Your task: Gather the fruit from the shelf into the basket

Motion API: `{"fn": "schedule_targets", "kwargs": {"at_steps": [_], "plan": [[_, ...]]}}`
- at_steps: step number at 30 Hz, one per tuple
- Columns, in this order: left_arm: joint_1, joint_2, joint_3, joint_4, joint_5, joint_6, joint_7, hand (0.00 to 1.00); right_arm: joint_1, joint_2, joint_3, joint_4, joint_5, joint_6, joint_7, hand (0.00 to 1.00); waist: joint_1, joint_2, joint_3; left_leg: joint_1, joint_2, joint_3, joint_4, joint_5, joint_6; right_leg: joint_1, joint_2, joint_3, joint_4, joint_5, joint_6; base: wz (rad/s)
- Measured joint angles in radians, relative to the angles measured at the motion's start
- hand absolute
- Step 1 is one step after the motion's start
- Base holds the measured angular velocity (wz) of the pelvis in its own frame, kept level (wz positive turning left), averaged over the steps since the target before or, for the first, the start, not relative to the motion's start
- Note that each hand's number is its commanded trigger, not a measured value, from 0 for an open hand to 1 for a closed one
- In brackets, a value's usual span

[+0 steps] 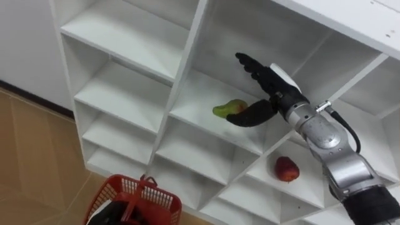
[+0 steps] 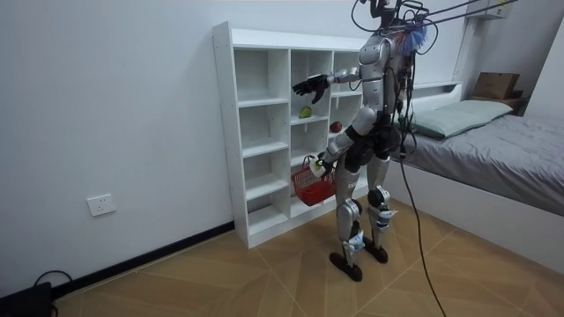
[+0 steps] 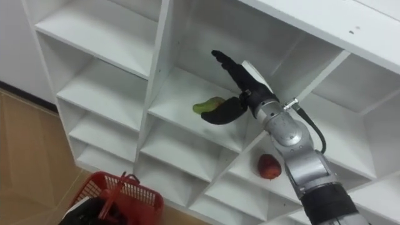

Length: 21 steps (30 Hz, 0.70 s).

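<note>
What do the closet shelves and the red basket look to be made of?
Closet shelves: probably painted or laminated board, judging by the flat, evenly white, matt panels with square edges. Red basket: looks like moulded plastic, given its even red colour and thin latticed wall, though coated wire cannot be ruled out.

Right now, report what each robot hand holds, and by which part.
Left robot hand carries the red basket by its handle. Right robot hand is open next to the green fruit on the shelf, holding nothing.
</note>
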Motion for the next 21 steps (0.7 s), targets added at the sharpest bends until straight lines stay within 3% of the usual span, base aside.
{"fn": "schedule_targets", "kwargs": {"at_steps": [4, 8, 11, 16, 19, 21], "plan": [[0.000, 0.003, -0.001, -0.002, 0.017, 0.007, -0.006, 1.00, -0.005, -0.001, 0.002, 0.018, 0.000, 0.002, 0.002, 0.00, 0.011, -0.002, -0.0005, -0.009, 0.000, -0.007, 0.010, -0.002, 0.000, 0.000, 0.001, -0.013, 0.000, 0.000, 0.000, 0.08], [-0.006, 0.014, -0.003, -0.020, 0.017, 0.020, -0.019, 1.00, -0.034, -0.039, 0.037, 0.076, 0.001, 0.005, 0.014, 0.00, 0.011, -0.009, 0.0002, -0.024, -0.002, -0.027, 0.026, -0.005, -0.001, -0.003, 0.002, -0.029, 0.000, 0.000, 0.000, 0.14], [-0.010, 0.022, -0.005, -0.020, 0.016, 0.031, -0.021, 1.00, -0.045, -0.045, 0.038, 0.102, 0.003, 0.008, 0.024, 0.00, 0.015, -0.013, 0.0013, -0.028, -0.002, -0.030, 0.031, -0.006, -0.003, -0.004, 0.004, -0.030, 0.000, 0.000, 0.000, 0.02], [-0.010, 0.026, -0.012, -0.050, 0.015, 0.047, -0.038, 1.00, -0.062, -0.075, 0.038, 0.122, 0.003, 0.031, 0.045, 0.00, 0.015, -0.010, 0.0042, -0.047, -0.001, -0.037, 0.050, -0.012, -0.004, -0.015, 0.006, -0.039, 0.005, 0.000, 0.000, 0.03], [-0.014, 0.024, -0.017, -0.051, 0.014, 0.047, -0.044, 1.00, -0.071, -0.086, 0.036, 0.146, -0.001, 0.031, 0.045, 0.00, 0.014, 0.004, 0.0133, -0.058, -0.001, -0.041, 0.065, -0.018, -0.004, -0.020, 0.008, -0.040, 0.009, 0.000, 0.000, 0.01], [-0.014, 0.024, -0.020, -0.051, 0.005, 0.047, -0.045, 1.00, -0.071, -0.089, 0.036, 0.157, -0.003, 0.034, 0.045, 0.00, 0.014, 0.009, 0.0132, -0.072, -0.001, -0.044, 0.069, -0.018, -0.004, -0.035, 0.007, -0.039, 0.017, 0.000, 0.000, 0.00]]}}
